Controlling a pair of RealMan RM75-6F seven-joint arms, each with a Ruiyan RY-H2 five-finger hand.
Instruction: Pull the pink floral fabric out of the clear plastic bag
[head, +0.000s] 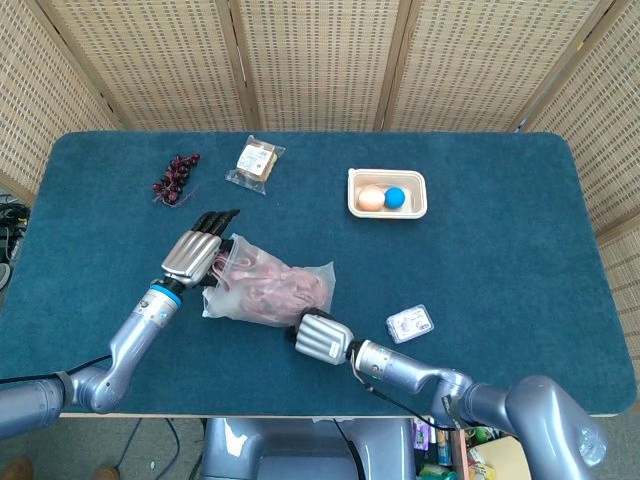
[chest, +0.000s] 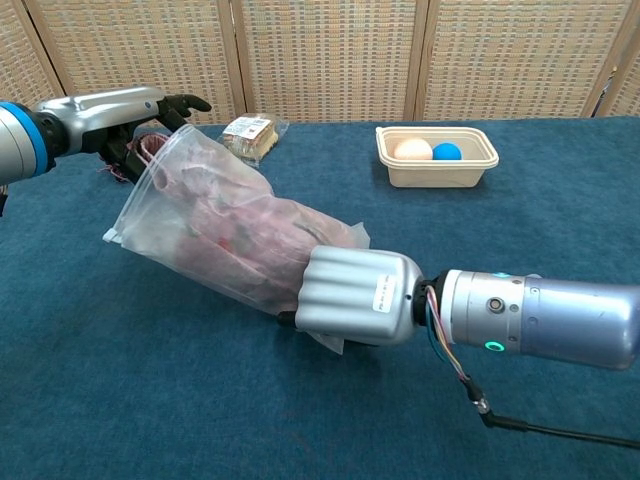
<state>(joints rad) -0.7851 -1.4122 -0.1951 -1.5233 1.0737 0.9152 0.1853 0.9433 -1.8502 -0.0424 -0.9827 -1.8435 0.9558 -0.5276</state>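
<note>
The clear plastic bag (head: 268, 292) lies on the blue table, stuffed with the pink floral fabric (head: 285, 288); its open mouth points left. In the chest view the bag (chest: 215, 225) slopes up toward my left hand (chest: 105, 108). That left hand (head: 196, 252) lies over the bag's mouth with its fingers stretched out on top and dark fingertips (chest: 128, 150) at the rim; whether they pinch anything is hidden. My right hand (head: 320, 338) grips the bag's closed bottom end, fingers curled over it (chest: 352, 295).
A bunch of dark grapes (head: 175, 177) and a wrapped snack (head: 256, 160) lie at the back left. A beige tray (head: 387, 207) with an egg and a blue ball stands at the back right. A small white packet (head: 410, 323) lies right of my right hand.
</note>
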